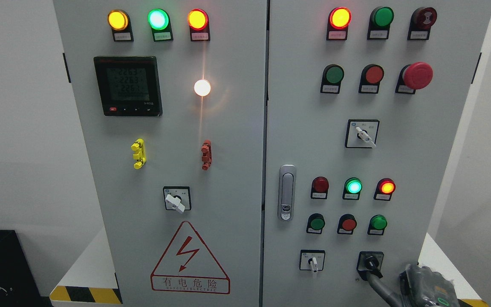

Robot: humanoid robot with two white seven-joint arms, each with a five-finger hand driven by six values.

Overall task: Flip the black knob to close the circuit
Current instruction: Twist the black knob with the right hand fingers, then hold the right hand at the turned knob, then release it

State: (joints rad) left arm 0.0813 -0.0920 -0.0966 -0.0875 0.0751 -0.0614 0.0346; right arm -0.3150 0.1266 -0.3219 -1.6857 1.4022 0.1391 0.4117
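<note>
Your right hand (428,288) is coming in at the lower right corner, one grey finger (379,286) reaching up-left and touching the black knob (370,262). Rest of the fingers are cut off by the frame edge, so whether the hand is wide or curled you cannot tell. Left hand is not showing.

The knob is sitting just up-left of the hand, on a black square plate, lowest right control on the right door (441,170). You are likely dealing with a stiff, detented rotary selector: small, hard plastic, smooth, so a fingertip may be slipping off it. Best purchase looks like the raised lever ridge, pushed sideways or pinched across, not pressed straight in.

Just left of it is a white selector switch (313,262); above, a row of green and red push buttons (348,224), so a stray finger could be hitting those. Further left, the door latch (287,192). The panel is vertical painted metal, rigid. Cabinet is standing on a white plinth with a hazard stripe (85,294), plain wall around.
</note>
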